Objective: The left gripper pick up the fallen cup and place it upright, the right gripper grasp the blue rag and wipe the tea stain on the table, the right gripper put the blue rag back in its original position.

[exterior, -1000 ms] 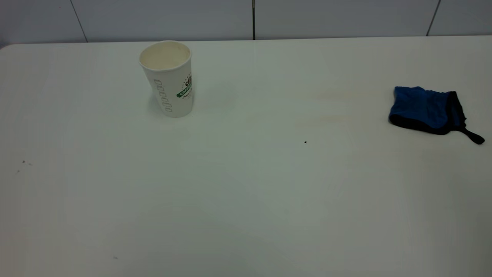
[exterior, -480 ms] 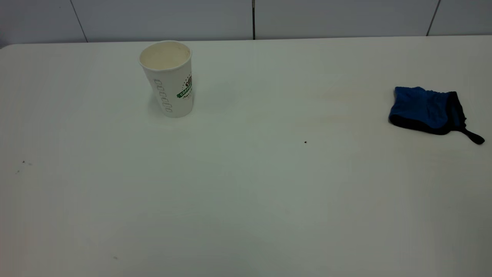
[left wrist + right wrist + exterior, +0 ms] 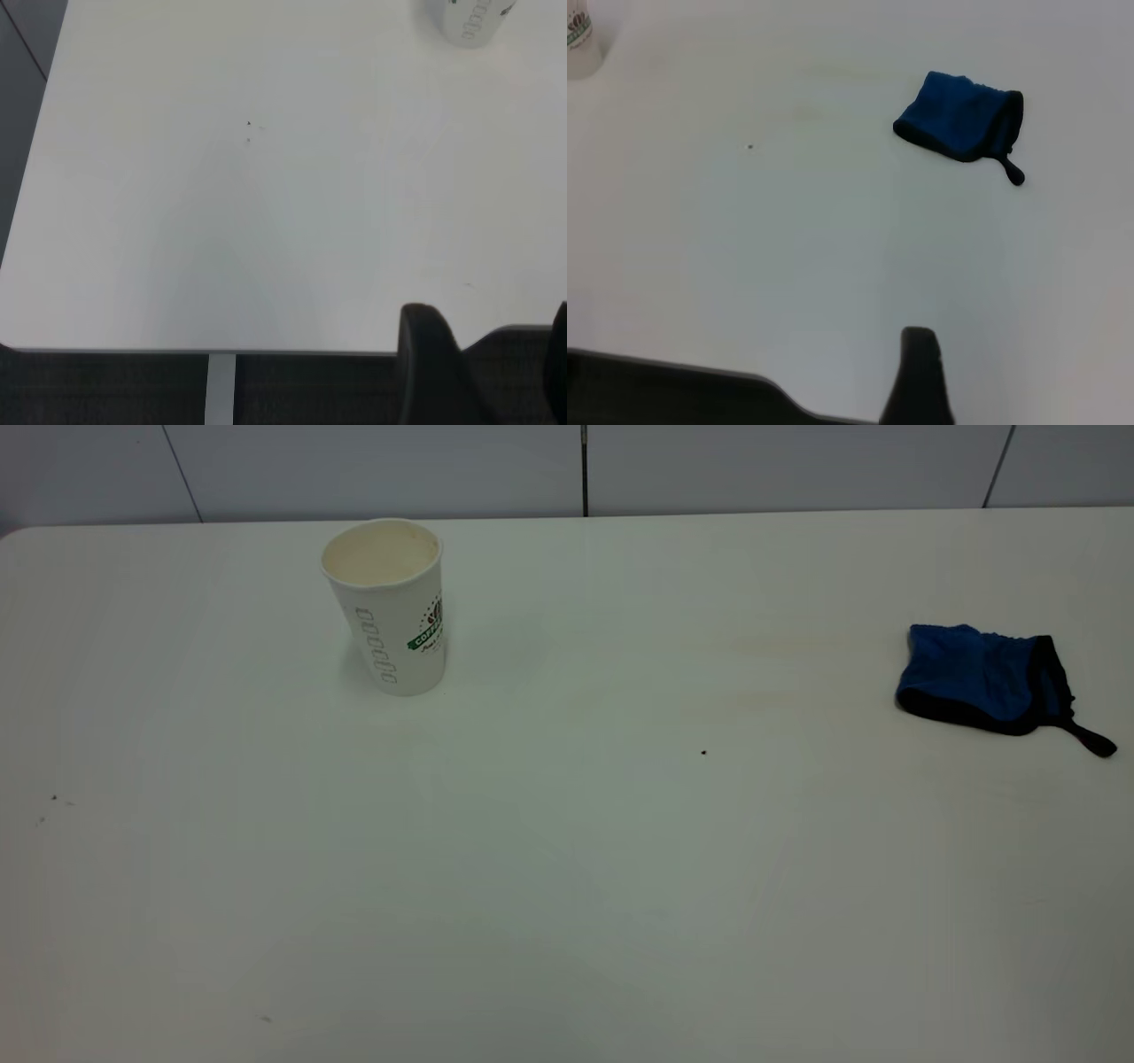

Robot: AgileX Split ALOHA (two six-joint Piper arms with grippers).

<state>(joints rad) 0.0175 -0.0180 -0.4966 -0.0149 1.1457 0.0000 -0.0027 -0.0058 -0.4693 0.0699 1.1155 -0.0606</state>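
- Worktop (image 3: 567,868): plain white surface with a rounded corner at the far left in the exterior view. A few small dark specks lie on it, one near the centre (image 3: 703,752).
- Cup (image 3: 388,607): white paper cup standing upright on its base in the far-left part of the worktop, open mouth up, cream inside visible. The green banner logo faces the right side of the exterior view; a column of grey printed marks runs down the wall beside it.
- Blue rag (image 3: 979,677): lies crumpled flat on the worktop at the far right, well apart from the cup. Black edging runs along its near and right sides; a short black strap tail points toward the right edge.
- Tea stain: no brown puddle is discernible. Only faint yellowish streaks (image 3: 771,646) show on the worktop between the cup and the blue rag.
- Left pincer (image 3: 483,372): seen only in the left wrist view, beyond the near edge of the worktop, touching nothing. Two dark fingers stand apart with a clear gap between them, holding nothing.
- Right pincer (image 3: 920,376): seen only in the right wrist view, at the near edge of the worktop, well apart from the blue rag. Only one dark finger is visible, so its opening cannot be told.
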